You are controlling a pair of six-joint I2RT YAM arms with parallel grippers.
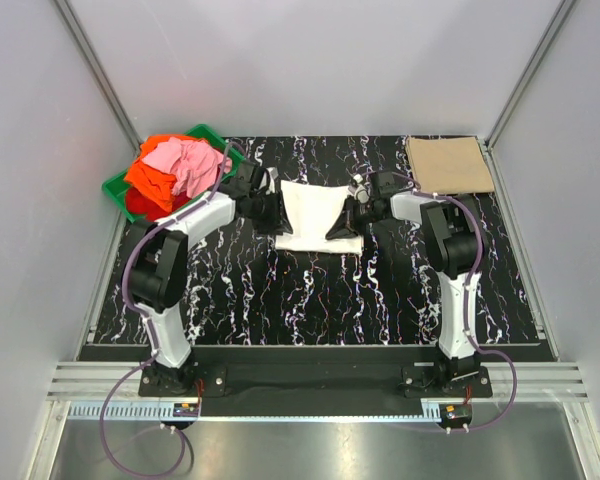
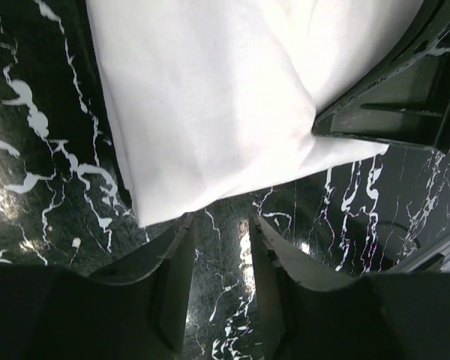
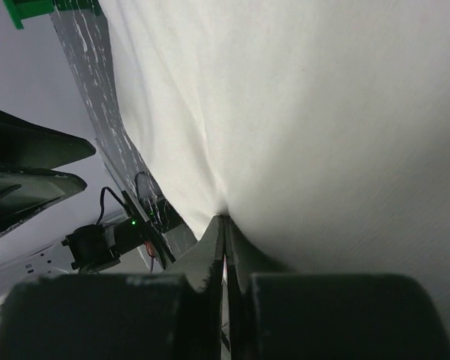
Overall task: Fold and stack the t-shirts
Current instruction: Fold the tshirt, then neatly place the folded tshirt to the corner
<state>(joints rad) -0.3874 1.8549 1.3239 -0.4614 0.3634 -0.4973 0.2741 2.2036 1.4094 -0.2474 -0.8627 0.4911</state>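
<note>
White t-shirt [image 1: 315, 212], partly folded, lies on the marbled black table [image 1: 310, 300] near the middle of its far edge, between the two arms. Right gripper [image 3: 225, 222] is pinched tight on a fold at the shirt's right side, the cloth gathering into soft creases where the fingers [image 3: 206, 259] meet. The left gripper [image 2: 221, 221] stands about half open just short of a corner on the shirt's left side, with only bare table between its jaws and nothing in its grasp. A tan cardboard sheet [image 1: 450, 165] lies flat at the far right corner, while pink, orange and red t-shirts [image 1: 195, 162] are heaped in a green crate [image 1: 113, 188] at the far left corner. The white shirt looks light and limp. It is thin cloth that will sag wherever it is unsupported, unlikely to slip from a firm pinch but likely to collapse into a bunch if lifted by one point. The best holds appear to be at the edges, on a corner or a doubled fold at matching points on each side, so the cloth hangs level and the next fold lands square. The corner beside the open jaws seems the natural place for a second hold
</note>
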